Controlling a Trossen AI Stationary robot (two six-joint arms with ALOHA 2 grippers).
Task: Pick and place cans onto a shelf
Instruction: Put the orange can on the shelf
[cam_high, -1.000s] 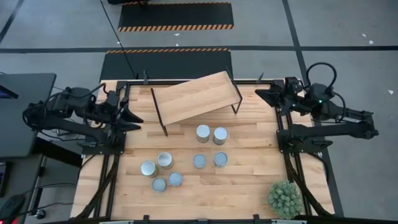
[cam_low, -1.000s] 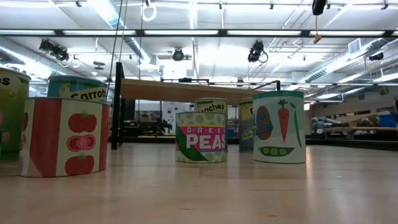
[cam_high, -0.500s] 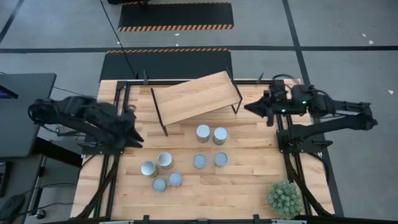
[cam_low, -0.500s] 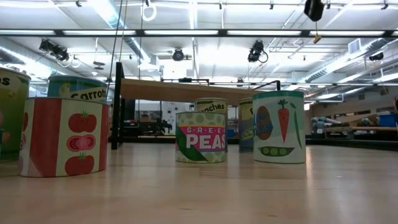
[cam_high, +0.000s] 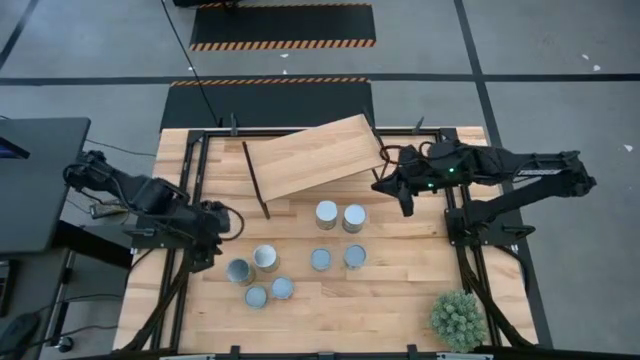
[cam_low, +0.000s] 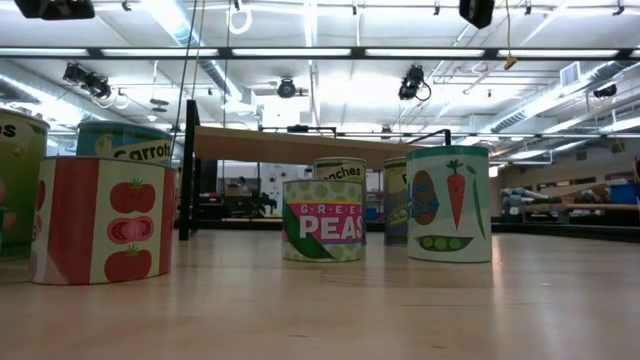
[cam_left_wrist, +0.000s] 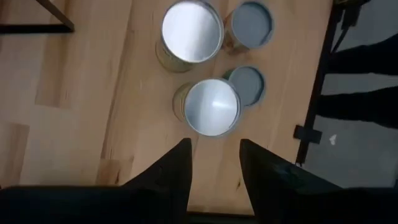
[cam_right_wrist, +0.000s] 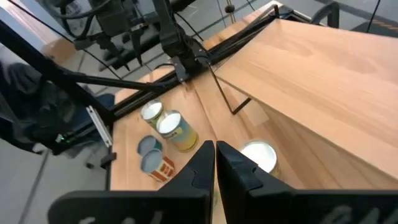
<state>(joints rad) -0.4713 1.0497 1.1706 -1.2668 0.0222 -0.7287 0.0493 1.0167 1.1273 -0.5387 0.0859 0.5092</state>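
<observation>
Both arms have swung in over the table since the earlier frames. The left gripper now hangs over the left part of the table, just left of the left cluster of cans, and the right gripper has reached toward the middle, near the right end of the shelf.

In the left wrist view the left gripper's fingers stand partly apart with nothing between them, lined up just short of a tall silver-topped can. The right gripper's fingers are pressed together and empty.

All eight cans stand on the table, none on the shelf. Four sit in the lower left of the high view: two taller ones and two shorter ones. Two more tall ones stand at centre and two short ones just below them. The shelf lies tilted across the upper middle of the high view.

These look like stiff tins with smooth walls and paper labels, likely light if empty props, and possibly slippery. A grip across the round side wall, around mid-height and squarely on the widest part, should hold best. The clustered ones stand close together, so a finger might nudge a neighbour; the top rim gives little purchase.
</observation>
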